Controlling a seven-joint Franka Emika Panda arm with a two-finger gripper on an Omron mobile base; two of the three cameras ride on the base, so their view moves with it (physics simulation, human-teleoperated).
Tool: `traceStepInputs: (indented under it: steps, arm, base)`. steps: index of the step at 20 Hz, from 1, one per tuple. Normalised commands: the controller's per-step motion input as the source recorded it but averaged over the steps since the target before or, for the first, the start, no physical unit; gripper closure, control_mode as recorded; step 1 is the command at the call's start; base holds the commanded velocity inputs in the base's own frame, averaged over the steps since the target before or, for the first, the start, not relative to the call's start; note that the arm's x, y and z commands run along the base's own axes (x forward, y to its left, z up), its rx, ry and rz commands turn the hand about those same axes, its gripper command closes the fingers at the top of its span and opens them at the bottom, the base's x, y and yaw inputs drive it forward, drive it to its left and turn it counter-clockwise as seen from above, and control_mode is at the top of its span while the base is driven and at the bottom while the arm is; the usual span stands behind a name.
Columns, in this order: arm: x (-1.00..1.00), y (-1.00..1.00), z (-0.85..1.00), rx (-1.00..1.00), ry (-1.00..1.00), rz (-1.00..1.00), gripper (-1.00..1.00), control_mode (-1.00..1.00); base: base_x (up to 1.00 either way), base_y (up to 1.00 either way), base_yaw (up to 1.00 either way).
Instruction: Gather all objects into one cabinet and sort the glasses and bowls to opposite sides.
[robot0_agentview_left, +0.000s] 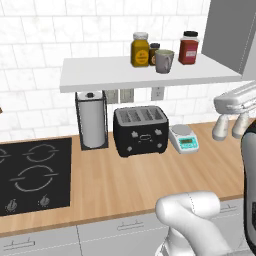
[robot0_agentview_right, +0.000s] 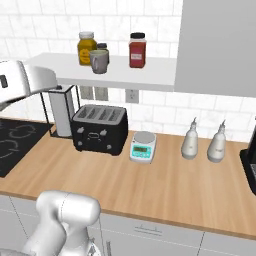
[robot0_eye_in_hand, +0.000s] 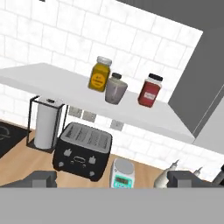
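A small grey cup (robot0_agentview_left: 164, 61) (robot0_agentview_right: 99, 61) (robot0_eye_in_hand: 115, 92) with a side handle stands on the open white shelf (robot0_agentview_left: 100, 72) (robot0_agentview_right: 150, 75) between a yellow jar (robot0_agentview_left: 140, 49) and a red jar (robot0_agentview_left: 188, 48). The wall cabinet (robot0_agentview_left: 227, 30) (robot0_agentview_right: 220, 45) (robot0_eye_in_hand: 199, 94) hangs to the right of the shelf, its light-grey doors closed. My gripper (robot0_eye_in_hand: 114, 179) is open and empty, well back from the shelf and pointed forward and slightly down towards the cup. The bowls are out of view.
On the wooden counter (robot0_agentview_right: 165, 180) stand a paper towel holder (robot0_agentview_left: 92, 120), a black toaster (robot0_agentview_left: 141, 130), a small scale (robot0_agentview_left: 183, 138) and two white bottles (robot0_agentview_right: 190, 140) (robot0_agentview_right: 217, 144). A black hob (robot0_agentview_left: 30, 175) lies at the left. A small dark jar (robot0_agentview_left: 154, 52) sits behind the cup.
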Motion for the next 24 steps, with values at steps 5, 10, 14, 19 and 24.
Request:
traceStepInputs:
  steps: [5, 10, 14, 19, 24]
  arm:
    - [0.76, 0.00, 0.46, -0.01, 0.00, 0.00, -1.00, -1.00]
    - [0.31, 0.05, 0.01, 0.00, 0.05, 0.00, -1.00, -1.00]
    - [0.56, 0.00, -0.24, 0.20, 0.07, 0.00, -1.00, -1.00]
    - [0.14, 0.03, -0.28, 0.24, -0.18, 0.00, -1.00, -1.00]
    - [0.24, 0.13, -0.15, 0.13, -0.14, -0.04, -1.00, -1.00]
  base:
    - [0.00, 0.00, 0.00]
    - [0.00, 0.00, 0.00]
    - [0.00, 0.00, 0.00]
    - [0.00, 0.00, 0.00]
    - [0.00, 0.00, 0.00]
